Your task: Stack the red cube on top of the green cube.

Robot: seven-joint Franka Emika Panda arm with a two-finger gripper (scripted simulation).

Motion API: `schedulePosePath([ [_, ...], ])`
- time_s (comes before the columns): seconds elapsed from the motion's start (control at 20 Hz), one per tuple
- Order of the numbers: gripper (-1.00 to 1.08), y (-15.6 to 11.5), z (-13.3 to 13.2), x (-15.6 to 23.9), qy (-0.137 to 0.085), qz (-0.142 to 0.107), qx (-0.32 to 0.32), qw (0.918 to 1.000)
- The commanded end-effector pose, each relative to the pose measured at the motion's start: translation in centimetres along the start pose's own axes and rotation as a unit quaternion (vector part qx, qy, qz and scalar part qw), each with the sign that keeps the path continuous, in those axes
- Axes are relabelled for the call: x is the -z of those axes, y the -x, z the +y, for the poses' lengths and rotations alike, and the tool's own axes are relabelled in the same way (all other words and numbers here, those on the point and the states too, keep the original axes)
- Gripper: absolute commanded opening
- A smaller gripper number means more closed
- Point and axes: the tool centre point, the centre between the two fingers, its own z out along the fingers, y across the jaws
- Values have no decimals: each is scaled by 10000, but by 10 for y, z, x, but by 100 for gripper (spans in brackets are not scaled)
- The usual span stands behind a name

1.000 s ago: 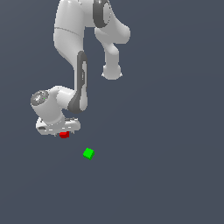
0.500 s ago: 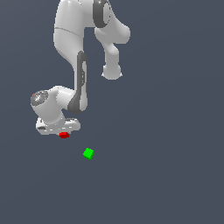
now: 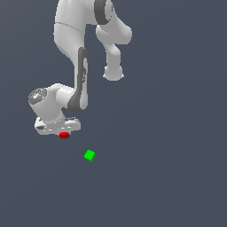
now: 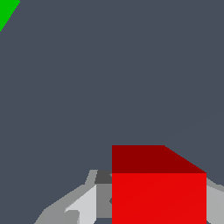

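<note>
**Red cube between the fingers, stack not yet made**

Exterior view, from its left: the end effector [image 3: 63, 131] sits low over the tabletop [image 3: 168, 177], wrist and forearm rising behind it. The red cube [image 3: 64, 135] shows only as a sliver under the white hand body, directly at the finger line. Further toward the exterior view's right and nearer the bottom of that picture, the green cube [image 3: 90, 155] stands alone on the tabletop, near the red one but clearly apart, nothing on top of it.

Wrist view: red cube [image 4: 157, 192] fills the gap between the two fingers [image 4: 83, 205], grey pads close on either side. I read the end effector as clenched on the red cube. Green cube [image 4: 6, 13] only as a corner at the picture's edge.

Progress, as a judgement: the grasp looks made; carrying across, lining up over the green cube, lowering and letting go are all left. Roughly the first third done.

Hard to make out:
- Whether the red cube rests on the tabletop or is already lifted; neither view shows a gap or shadow under it.
- Pad contact itself; one finger is mostly cut off in the wrist view.
- Most of the green cube in the wrist view.
</note>
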Motion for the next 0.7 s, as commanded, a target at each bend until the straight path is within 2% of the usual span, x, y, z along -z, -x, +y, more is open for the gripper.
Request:
schedulePosePath([
  [0.0, -100, 0, 0, 14, 6, 9, 0, 10000],
  [0.35, -100, 0, 0, 62, 6, 9, 0, 10000],
  [0.65, -100, -1, 0, 82, 6, 9, 0, 10000],
])
